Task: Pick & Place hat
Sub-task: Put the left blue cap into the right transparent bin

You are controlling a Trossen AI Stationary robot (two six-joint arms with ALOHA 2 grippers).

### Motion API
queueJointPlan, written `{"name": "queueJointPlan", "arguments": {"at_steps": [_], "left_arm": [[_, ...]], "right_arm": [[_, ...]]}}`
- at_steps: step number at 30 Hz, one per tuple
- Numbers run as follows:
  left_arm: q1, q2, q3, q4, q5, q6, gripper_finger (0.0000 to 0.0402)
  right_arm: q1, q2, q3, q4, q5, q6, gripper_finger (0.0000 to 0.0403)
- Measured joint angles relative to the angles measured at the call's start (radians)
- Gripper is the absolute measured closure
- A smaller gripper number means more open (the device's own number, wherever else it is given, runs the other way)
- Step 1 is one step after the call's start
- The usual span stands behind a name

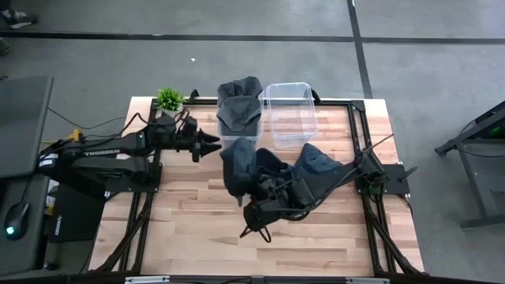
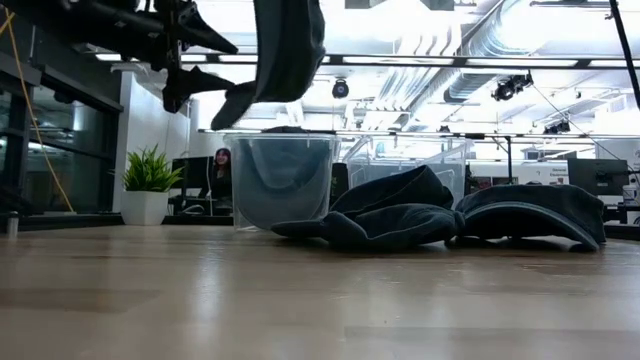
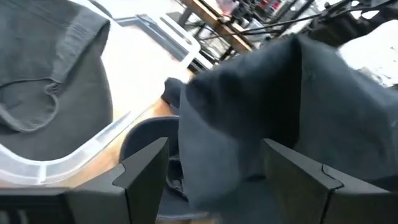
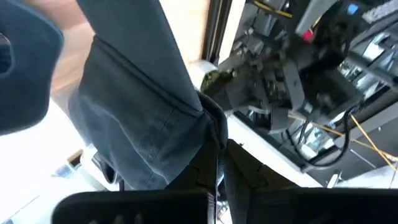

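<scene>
A dark blue-grey hat (image 1: 237, 168) hangs in the air over the table's middle, in front of the left clear bin (image 1: 239, 132). In the low view this hat (image 2: 287, 45) is well above the tabletop. My right gripper (image 4: 217, 163), reaching in from the table's right (image 1: 256, 197), is shut on it. My left gripper (image 1: 213, 144) is open and level, just left of the hat; in its wrist view the hat (image 3: 280, 106) fills the space ahead of the open fingers (image 3: 221, 180). Two more dark hats (image 1: 272, 164) (image 1: 319, 160) lie on the table. My right gripper pinches a folded, seamed edge of the hat (image 4: 208, 127) between its two shut fingers, coming from the table's right and near side. The hat (image 2: 287, 45) is lifted clear of the table and hangs slack beside the fingers.
The left bin holds dark hats (image 1: 238, 113), one draped over its far rim (image 1: 241, 87). The right clear bin (image 1: 290, 118) beside it shows nothing inside. A small potted plant (image 1: 169, 98) stands at the far left corner. Bare wood lies along the near edge (image 1: 197, 237).
</scene>
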Motion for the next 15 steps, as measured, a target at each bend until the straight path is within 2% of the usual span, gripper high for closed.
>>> {"name": "queueJointPlan", "arguments": {"at_steps": [6, 15], "left_arm": [[0.071, 0.037, 0.000, 0.062, 0.196, -0.004, 0.0150], [0.074, 0.138, 0.000, 0.113, 0.279, -0.003, 0.0150]], "right_arm": [[0.022, 0.000, 0.000, 0.055, 0.001, -0.047, 0.0399], [0.043, 0.000, 0.000, 0.126, -0.006, -0.123, 0.0399]]}}
